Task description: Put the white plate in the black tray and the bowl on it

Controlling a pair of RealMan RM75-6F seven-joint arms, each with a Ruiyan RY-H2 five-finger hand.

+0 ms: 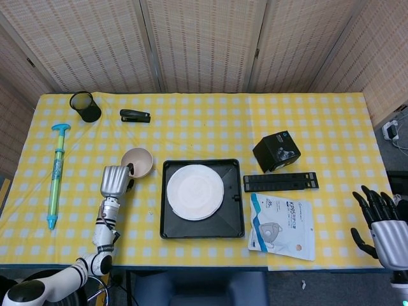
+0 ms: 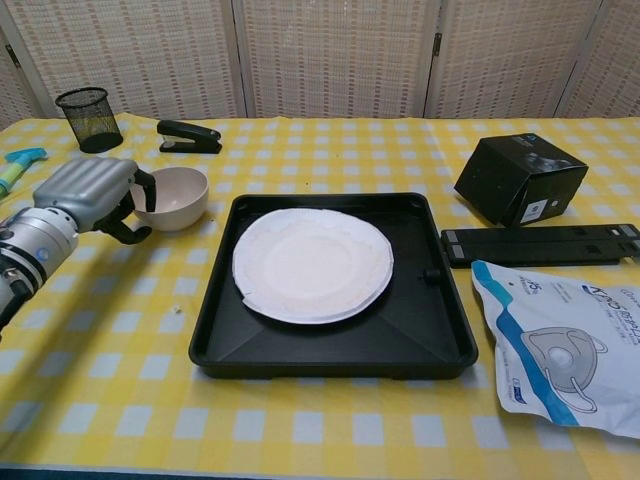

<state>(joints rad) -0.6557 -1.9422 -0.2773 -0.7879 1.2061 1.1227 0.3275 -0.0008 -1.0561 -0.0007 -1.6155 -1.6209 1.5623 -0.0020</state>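
The white plate (image 1: 195,191) (image 2: 312,264) lies flat inside the black tray (image 1: 232,220) (image 2: 430,340), a little left of its middle. The beige bowl (image 1: 139,161) (image 2: 175,196) stands upright on the cloth just left of the tray's far left corner. My left hand (image 1: 115,180) (image 2: 92,194) is at the bowl's left side, with a curved finger over the rim and the thumb lower, outside the wall, still apart from it. My right hand (image 1: 382,223) hangs with fingers spread beyond the table's front right corner, holding nothing.
A black box (image 1: 276,150) (image 2: 520,178) and a flat black stand (image 1: 280,182) (image 2: 545,244) lie right of the tray, with a bagged mask (image 1: 282,224) (image 2: 565,345) in front. A stapler (image 1: 134,115), mesh cup (image 1: 85,106) and blue-green pump (image 1: 56,173) sit far left.
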